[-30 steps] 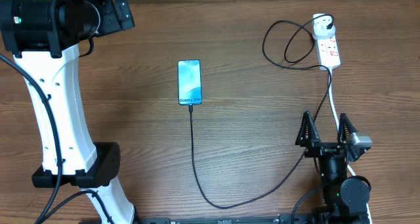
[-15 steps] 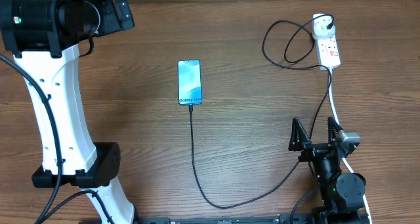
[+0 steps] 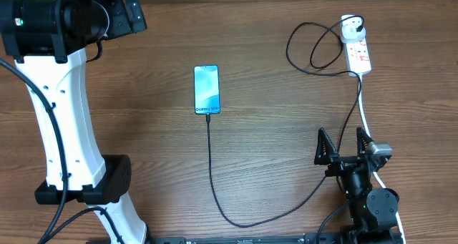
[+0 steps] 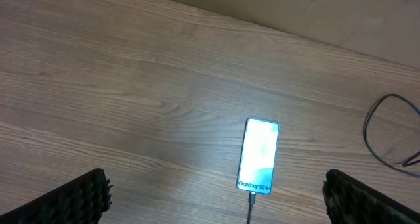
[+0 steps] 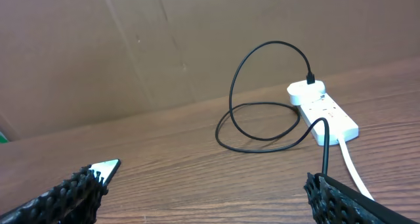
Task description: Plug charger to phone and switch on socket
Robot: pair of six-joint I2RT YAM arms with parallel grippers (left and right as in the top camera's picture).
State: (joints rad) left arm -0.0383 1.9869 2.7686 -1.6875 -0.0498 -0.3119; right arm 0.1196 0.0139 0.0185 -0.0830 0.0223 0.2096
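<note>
Overhead: the right gripper (image 3: 340, 141), jaws wide and empty, had shifted slightly left and down at lower right since a second earlier. The phone (image 3: 206, 89) stayed at centre, with the charger (image 3: 211, 165) meeting its lower edge; the socket (image 3: 359, 55) lay upper right. Left wrist: the left gripper (image 4: 216, 196), spread wide and empty, hung high, off to the side of the phone. Right wrist: the socket sat at right.

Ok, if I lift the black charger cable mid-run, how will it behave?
Likely floppy: the charger cable lies in loose curves and a loop near the socket. Its tip meets the phone, so a tug would probably drag that slim phone along.
</note>
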